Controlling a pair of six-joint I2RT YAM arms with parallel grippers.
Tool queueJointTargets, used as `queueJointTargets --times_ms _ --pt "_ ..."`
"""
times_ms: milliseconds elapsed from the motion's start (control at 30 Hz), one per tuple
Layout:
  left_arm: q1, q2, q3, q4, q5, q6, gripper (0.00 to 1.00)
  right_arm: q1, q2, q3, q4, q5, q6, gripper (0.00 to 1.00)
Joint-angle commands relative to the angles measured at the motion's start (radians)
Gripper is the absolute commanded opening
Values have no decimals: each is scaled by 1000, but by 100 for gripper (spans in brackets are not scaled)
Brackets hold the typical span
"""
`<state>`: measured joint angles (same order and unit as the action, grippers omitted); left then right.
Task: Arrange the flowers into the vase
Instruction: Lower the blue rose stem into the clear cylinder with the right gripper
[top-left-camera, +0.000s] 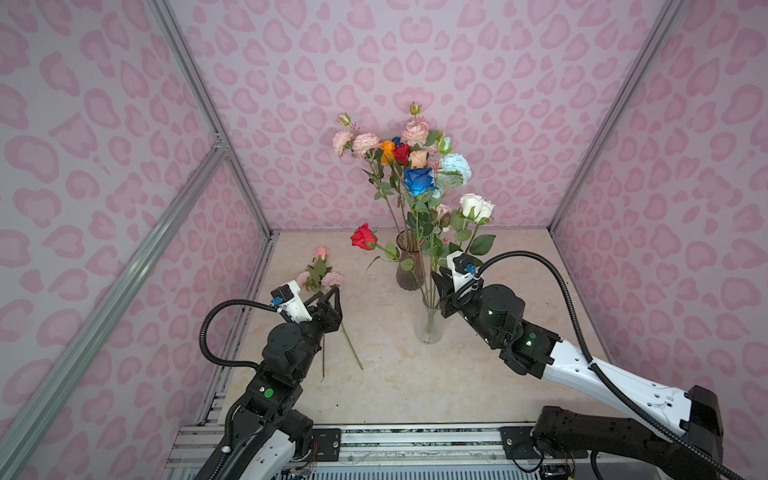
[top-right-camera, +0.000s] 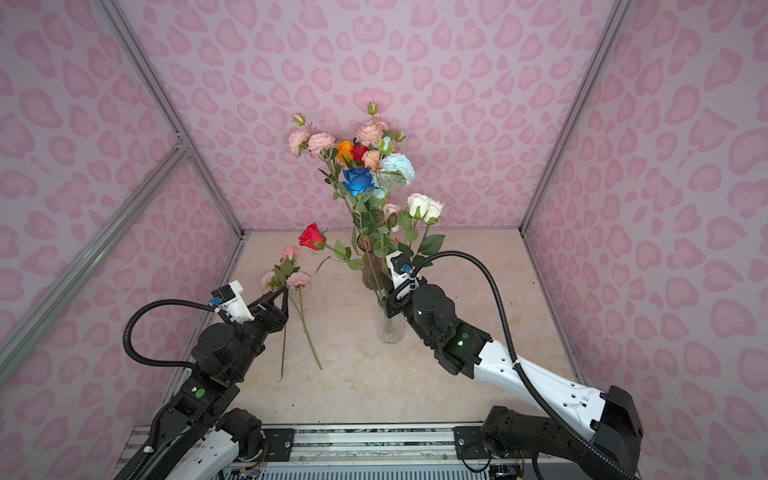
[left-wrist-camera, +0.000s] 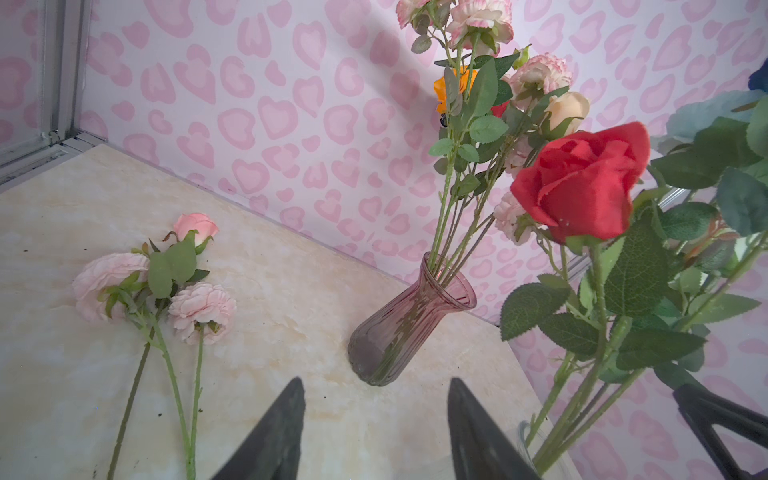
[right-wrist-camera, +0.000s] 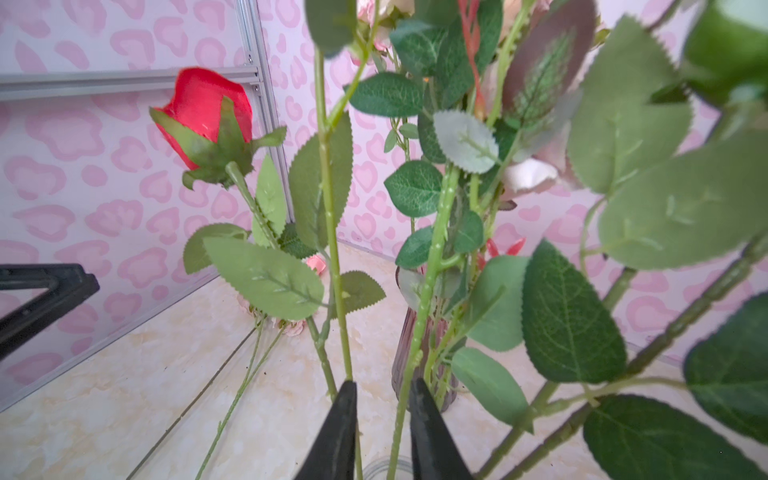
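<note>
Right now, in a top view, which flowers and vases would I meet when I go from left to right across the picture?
Pale pink flowers lying flat → red rose head leaning out sideways → purple-tinted ribbed glass vase → white rose heads.

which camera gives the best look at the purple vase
The left wrist view: the purple vase shows whole, rim to base, unblocked. In both top views stems cross part of it. The right wrist view shows only a strip behind stems.
</note>
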<state>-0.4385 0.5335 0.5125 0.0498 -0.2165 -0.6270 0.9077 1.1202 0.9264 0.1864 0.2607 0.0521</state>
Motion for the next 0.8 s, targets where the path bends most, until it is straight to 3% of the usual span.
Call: queueJointTargets --times_ms 0,433,767 --pt "0 -1 -1 25 -1 -8 56 1 19 47 38 -38 -13 27" --pt "0 -24 -10 22 -4 0 56 -19 219 265 21 -80 -44 30" --pt "0 -26 -8 27 -6 15 56 -26 242 292 8 -65 -64 10"
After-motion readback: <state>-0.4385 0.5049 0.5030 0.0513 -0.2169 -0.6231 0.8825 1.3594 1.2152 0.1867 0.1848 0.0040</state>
